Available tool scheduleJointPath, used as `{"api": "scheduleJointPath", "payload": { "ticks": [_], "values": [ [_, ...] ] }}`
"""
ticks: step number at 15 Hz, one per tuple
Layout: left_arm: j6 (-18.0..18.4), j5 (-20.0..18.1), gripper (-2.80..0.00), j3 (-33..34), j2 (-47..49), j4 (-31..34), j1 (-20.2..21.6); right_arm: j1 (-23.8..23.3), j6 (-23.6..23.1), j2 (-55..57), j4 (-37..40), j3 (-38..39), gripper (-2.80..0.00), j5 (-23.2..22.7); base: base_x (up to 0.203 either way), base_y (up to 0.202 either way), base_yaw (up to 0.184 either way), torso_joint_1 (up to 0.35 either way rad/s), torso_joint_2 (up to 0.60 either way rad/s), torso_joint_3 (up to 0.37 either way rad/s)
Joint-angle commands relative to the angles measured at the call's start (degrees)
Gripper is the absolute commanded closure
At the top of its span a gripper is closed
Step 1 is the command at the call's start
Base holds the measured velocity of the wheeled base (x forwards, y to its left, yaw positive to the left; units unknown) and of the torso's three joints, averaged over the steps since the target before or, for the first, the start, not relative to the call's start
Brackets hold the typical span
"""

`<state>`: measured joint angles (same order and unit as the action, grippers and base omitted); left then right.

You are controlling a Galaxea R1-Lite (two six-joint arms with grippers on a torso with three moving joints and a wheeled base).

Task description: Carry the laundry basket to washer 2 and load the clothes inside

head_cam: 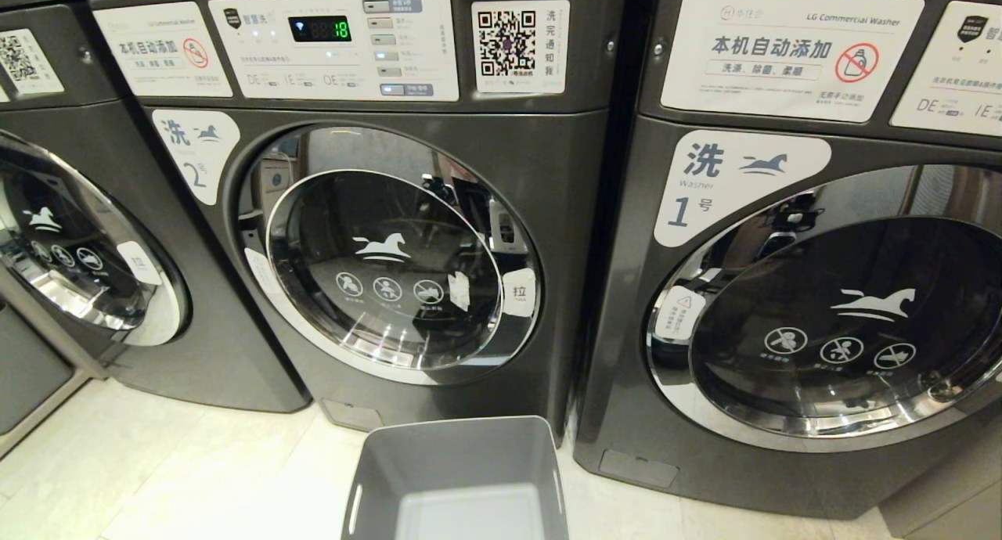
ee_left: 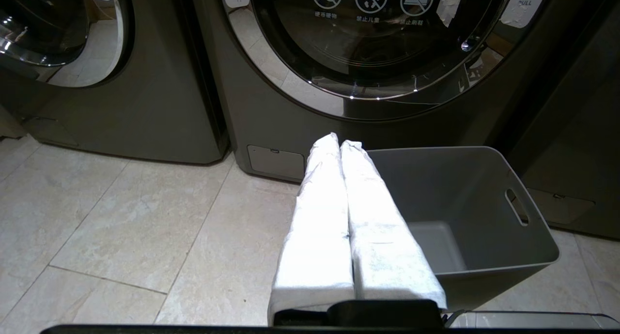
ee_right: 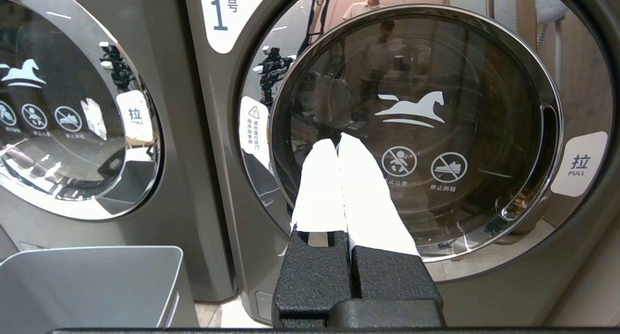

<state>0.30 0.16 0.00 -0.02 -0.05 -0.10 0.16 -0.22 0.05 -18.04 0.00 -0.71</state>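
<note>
The laundry basket stands on the tiled floor directly in front of washer 2, just beside its lower front panel. Washer 1 stands to the right of washer 2. The door of washer 2 appears closed, its pull tab on the edge nearest washer 1.

The visible part of the basket interior shows bare grey plastic — no clothes can be seen in it from any view.

Gripper state: the left gripper hangs near the basket's rim, its white-wrapped fingers pressed together and holding nothing. The right gripper faces the glass of washer 1, fingers likewise together and empty.

Handling judgement, basket:
- Rigid moulded tub, likely light, especially if empty.
- Walls are smooth and solid, so a pinch on a wall would probably slip.
- Best grip points are the slot handles in the short sides — one per gripper keeps the tub level.
- A one-sided lift would likely tilt it.

Handling judgement, door: the chrome ring is slick; the pull tab side is the sensible place to take hold.
</note>
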Motion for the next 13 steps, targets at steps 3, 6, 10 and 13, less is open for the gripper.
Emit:
{"api": "scheduleJointPath", "payload": {
  "ticks": [3, 6, 10, 13],
  "values": [
    [0.05, 0.02, 0.00, 0.00, -0.06, -0.04, 0.01, 0.02, 0.84, 0.04, -0.15, 2.29, 0.00, 0.45, 0.000, 0.000, 0.000, 0.000, 0.00, 0.000],
    [0.05, 0.02, 0.00, 0.00, -0.06, -0.04, 0.01, 0.04, 0.80, 0.13, -0.06, 2.29, 0.00, 0.56, 0.000, 0.000, 0.000, 0.000, 0.00, 0.000],
    [0.05, 0.02, 0.00, 0.00, -0.06, -0.04, 0.07, 0.11, 0.75, 0.13, 0.02, 2.29, 0.00, 0.62, 0.000, 0.000, 0.000, 0.000, 0.00, 0.000],
    [0.05, -0.07, 0.00, 0.00, -0.06, -0.04, 0.01, 0.11, 0.94, 0.04, -0.15, 2.29, 0.00, 0.62, 0.000, 0.000, 0.000, 0.000, 0.00, 0.000]
  ]
}}
